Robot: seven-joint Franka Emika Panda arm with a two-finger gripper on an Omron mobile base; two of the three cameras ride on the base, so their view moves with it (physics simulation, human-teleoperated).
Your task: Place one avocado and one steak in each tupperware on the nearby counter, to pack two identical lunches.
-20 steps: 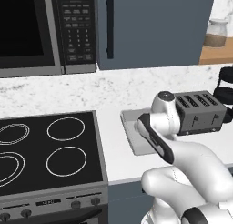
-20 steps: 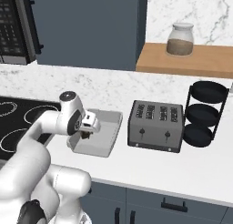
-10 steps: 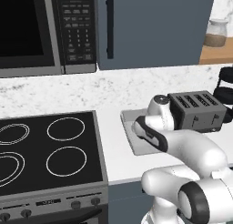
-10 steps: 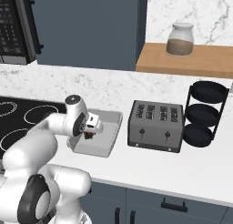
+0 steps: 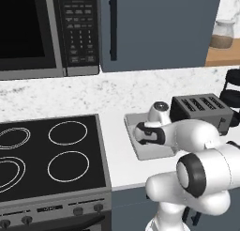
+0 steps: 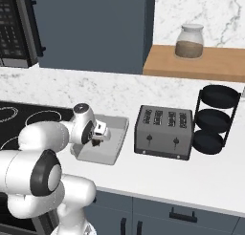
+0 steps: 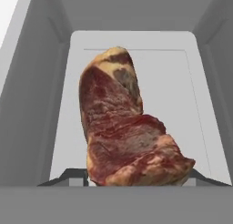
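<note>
**A:** Hand view: steak [image 7: 129,132] sits right at the fingertips, with the tupperware [image 7: 200,95] floor and sloping walls behind it. Long axis runs from the bottom of the frame toward the top, leaning slightly left. Pale fatty end points away from the camera, wider red end is down at the fingers.

**B:** Claw state?

**A:** Clamped on the steak, as far as I can read it. Only slivers of the fingers [image 7: 73,176] show either side of the meat's wide end, pressed close against it. Opening is about as wide as the steak is thick.

**B:** Where is that in the room?

**A:** Right base view: gripper [image 6: 98,138] is over the tupperware [image 6: 117,133], which sits on the counter [image 6: 201,176] between the stove [image 6: 28,117] and the toaster [image 6: 164,132]. Hand points down into the box.

**B:** Steak touching the floor of the box?

**A:** Can't tell. Left base view has the tupperware [image 5: 133,119] mostly behind the arm, steak hidden.

**B:** Anything else in the box?

**A:** Only grey floor shows around the steak.
</note>
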